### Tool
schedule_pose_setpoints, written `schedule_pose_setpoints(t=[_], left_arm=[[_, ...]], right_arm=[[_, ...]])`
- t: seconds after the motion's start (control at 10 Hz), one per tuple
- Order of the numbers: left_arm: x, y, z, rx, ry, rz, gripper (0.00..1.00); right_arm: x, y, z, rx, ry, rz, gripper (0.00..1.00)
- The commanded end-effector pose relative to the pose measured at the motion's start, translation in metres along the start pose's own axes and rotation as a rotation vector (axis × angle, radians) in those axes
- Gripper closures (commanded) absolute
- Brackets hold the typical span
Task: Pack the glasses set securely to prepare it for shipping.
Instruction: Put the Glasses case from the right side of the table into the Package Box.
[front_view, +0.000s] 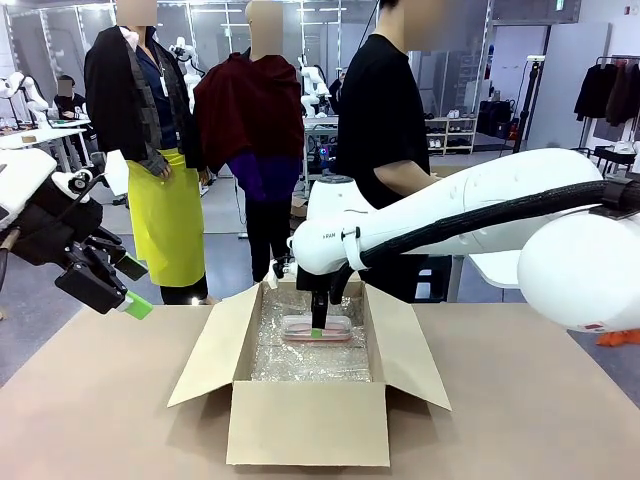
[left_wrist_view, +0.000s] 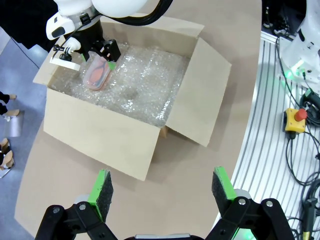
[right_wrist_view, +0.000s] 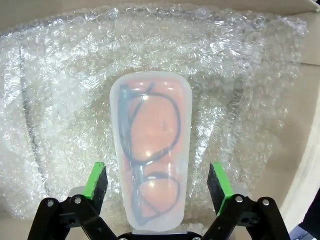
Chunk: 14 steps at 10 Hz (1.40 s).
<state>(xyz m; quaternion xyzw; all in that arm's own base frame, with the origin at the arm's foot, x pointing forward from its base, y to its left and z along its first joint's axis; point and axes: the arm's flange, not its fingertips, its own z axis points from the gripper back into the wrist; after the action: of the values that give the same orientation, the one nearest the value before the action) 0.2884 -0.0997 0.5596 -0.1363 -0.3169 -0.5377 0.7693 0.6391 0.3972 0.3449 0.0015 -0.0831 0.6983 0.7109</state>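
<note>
A pink clear-plastic glasses case (right_wrist_view: 150, 150) with dark-framed glasses inside lies flat on the bubble wrap (right_wrist_view: 60, 90) that lines the open cardboard box (front_view: 305, 420). My right gripper (right_wrist_view: 157, 175) reaches down into the box and stands open. Its green pads (right_wrist_view: 98, 175) flank the case on both sides with a small gap. From the front the case (front_view: 318, 330) shows at the back of the box, under the right gripper (front_view: 318, 312). My left gripper (front_view: 135, 305) hangs open and empty above the table, left of the box. In its wrist view the left gripper (left_wrist_view: 162, 187) looks down at the box (left_wrist_view: 100, 135) and the case (left_wrist_view: 96, 73).
The box flaps (front_view: 205, 350) stand spread outward on all sides. A person in a black shirt (front_view: 380, 110) stands just behind the box. A yellow emergency-stop box (left_wrist_view: 296, 120) and cables lie on the ribbed rail beside the table. Bare brown tabletop (front_view: 90, 400) surrounds the box.
</note>
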Motion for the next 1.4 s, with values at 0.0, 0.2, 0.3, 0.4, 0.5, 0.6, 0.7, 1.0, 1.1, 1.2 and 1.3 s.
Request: schedule_pose_setpoints(t=[0.0,0.2,0.3,0.4,0.5,0.6,0.7,1.0,1.1,1.2,1.3], left_arm=[[0.001,0.0,0.001,-0.004,-0.016,0.005,0.0],[0.001,0.0,0.001,-0.004,-0.016,0.005,0.0],[0.001,0.0,0.001,-0.004,-0.016,0.005,0.0],[0.001,0.0,0.001,-0.004,-0.016,0.005,0.0],[0.001,0.0,0.001,-0.004,-0.016,0.005,0.0],[0.001,0.0,0.001,-0.004,-0.016,0.005,0.0],[0.001,0.0,0.001,-0.004,-0.016,0.005,0.0],[0.001,0.0,0.001,-0.004,-0.016,0.005,0.0],[0.001,0.0,0.001,-0.004,-0.016,0.005,0.0],[0.001,0.0,0.001,-0.004,-0.016,0.005,0.0],[0.001,0.0,0.001,-0.004,-0.016,0.005,0.0]], right_arm=[[-0.006,0.026,0.052,0.004,0.023,-0.086,0.0],[-0.034,0.057,0.104,-0.032,0.04,-0.211,0.0],[-0.051,0.073,0.126,-0.063,0.037,-0.284,0.0],[-0.066,0.087,0.142,-0.088,0.043,-0.351,0.0],[-0.08,0.103,0.156,-0.096,0.031,-0.401,0.0],[-0.094,0.116,0.166,-0.109,0.052,-0.468,0.0],[-0.115,0.128,0.179,-0.119,0.053,-0.537,0.0],[-0.198,0.168,0.219,-0.166,-0.046,-0.791,0.0],[-0.22,0.182,0.23,-0.181,-0.082,-0.854,0.0],[-0.24,0.193,0.24,-0.205,-0.108,-0.918,0.0],[-0.263,0.201,0.248,-0.239,-0.143,-0.973,0.0]])
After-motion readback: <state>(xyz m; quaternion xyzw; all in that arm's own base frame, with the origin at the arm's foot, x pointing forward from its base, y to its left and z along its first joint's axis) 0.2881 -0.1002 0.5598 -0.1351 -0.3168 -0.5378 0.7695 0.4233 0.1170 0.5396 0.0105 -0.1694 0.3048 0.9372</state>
